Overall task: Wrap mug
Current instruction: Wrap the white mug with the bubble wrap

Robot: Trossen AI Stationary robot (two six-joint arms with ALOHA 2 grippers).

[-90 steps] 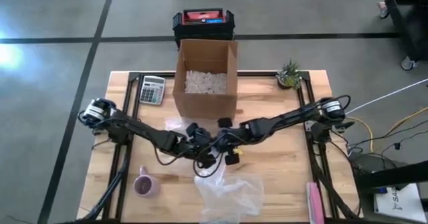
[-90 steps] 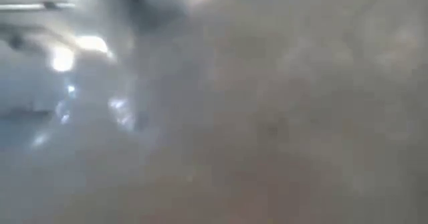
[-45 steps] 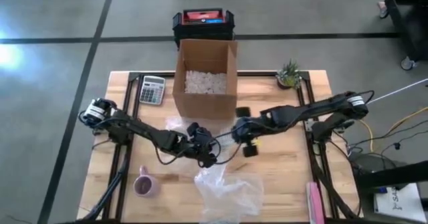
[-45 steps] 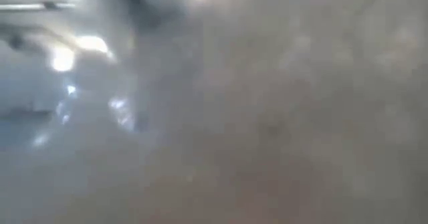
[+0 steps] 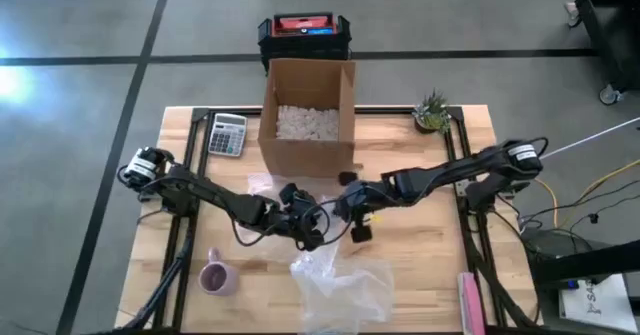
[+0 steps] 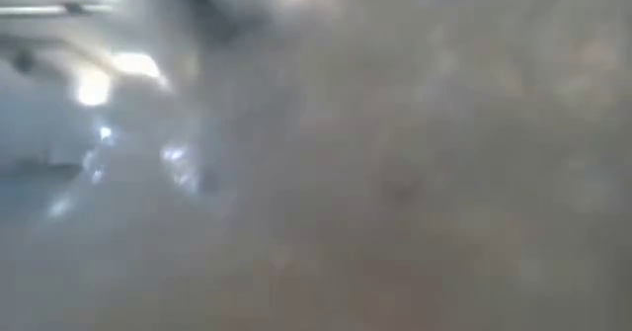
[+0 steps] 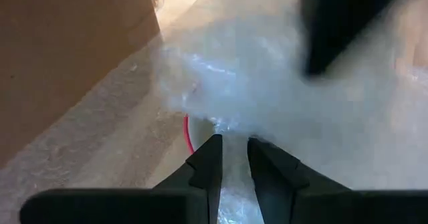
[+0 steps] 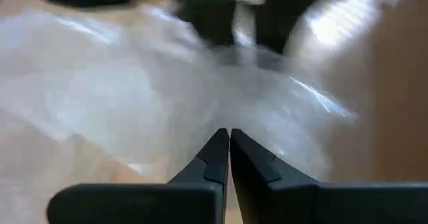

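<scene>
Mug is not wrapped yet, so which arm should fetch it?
Probably left: the mug stands on the table's left side, nearer the left claw. The right claw sits shut farther away, beside the bubble wrap.

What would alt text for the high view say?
Both grippers, left gripper and right gripper, meet mid-table over a clear plastic sheet. A pink mug stands apart near the front left. Behind are an open box, a calculator and a plant.
</scene>
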